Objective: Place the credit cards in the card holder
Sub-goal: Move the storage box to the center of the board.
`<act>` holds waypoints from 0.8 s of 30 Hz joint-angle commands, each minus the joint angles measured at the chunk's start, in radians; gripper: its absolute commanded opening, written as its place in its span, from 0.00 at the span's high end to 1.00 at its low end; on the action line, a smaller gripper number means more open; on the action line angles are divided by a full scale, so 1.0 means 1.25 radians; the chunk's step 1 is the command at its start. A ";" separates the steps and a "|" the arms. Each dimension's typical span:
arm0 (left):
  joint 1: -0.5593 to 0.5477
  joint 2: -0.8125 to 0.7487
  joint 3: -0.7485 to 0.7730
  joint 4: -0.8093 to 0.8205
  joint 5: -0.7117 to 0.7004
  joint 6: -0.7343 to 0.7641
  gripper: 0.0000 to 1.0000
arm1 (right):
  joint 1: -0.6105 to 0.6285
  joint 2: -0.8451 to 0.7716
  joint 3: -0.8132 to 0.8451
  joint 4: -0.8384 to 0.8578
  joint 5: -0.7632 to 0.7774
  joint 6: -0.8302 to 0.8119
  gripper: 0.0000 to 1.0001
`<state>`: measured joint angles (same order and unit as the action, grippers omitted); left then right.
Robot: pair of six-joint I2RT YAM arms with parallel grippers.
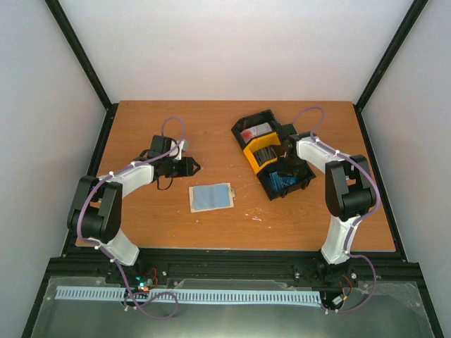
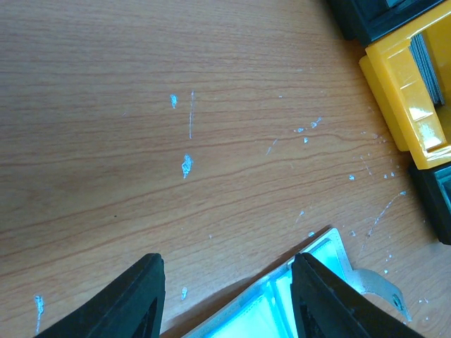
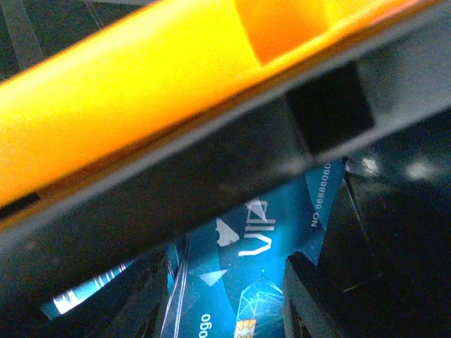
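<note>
The card holder [image 1: 211, 197] lies open on the table, blue-grey lining up, with its snap tab on the right. My left gripper [image 1: 190, 167] hovers just behind it, open and empty. In the left wrist view the card holder's corner [image 2: 268, 313] shows between the spread fingers of the left gripper [image 2: 227, 278]. The blue credit cards [image 1: 282, 183] lie in the nearest black bin. My right gripper [image 1: 287, 169] reaches down into that bin. In the right wrist view the right gripper [image 3: 225, 296] is open, its fingers either side of a blue "VIP" card [image 3: 261, 260].
A yellow bin [image 1: 262, 155] and a second black bin [image 1: 255, 130] holding red and grey cards stand in a row behind the bin with the blue cards. The yellow bin [image 3: 141, 70] and a black bin wall [image 3: 211, 183] are close above the right fingers. The table's front edge is near the wallet.
</note>
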<state>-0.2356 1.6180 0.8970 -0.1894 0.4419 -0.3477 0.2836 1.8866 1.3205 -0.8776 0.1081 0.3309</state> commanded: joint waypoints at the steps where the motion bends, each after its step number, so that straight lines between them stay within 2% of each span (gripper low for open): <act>1: 0.004 -0.011 0.016 -0.011 -0.012 0.018 0.50 | -0.006 0.019 0.011 0.022 0.017 0.021 0.55; 5: 0.004 -0.011 0.020 -0.011 -0.014 0.021 0.50 | -0.006 0.020 0.018 0.015 0.048 0.030 0.62; 12: 0.004 -0.011 0.019 -0.007 -0.014 0.020 0.50 | -0.026 0.008 0.016 0.020 0.048 0.038 0.64; 24: 0.004 -0.011 0.016 -0.001 -0.018 0.017 0.50 | -0.067 -0.009 0.015 0.028 -0.004 0.046 0.62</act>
<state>-0.2356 1.6184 0.8970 -0.1898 0.4294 -0.3466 0.2279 1.8999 1.3220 -0.8570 0.1024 0.3756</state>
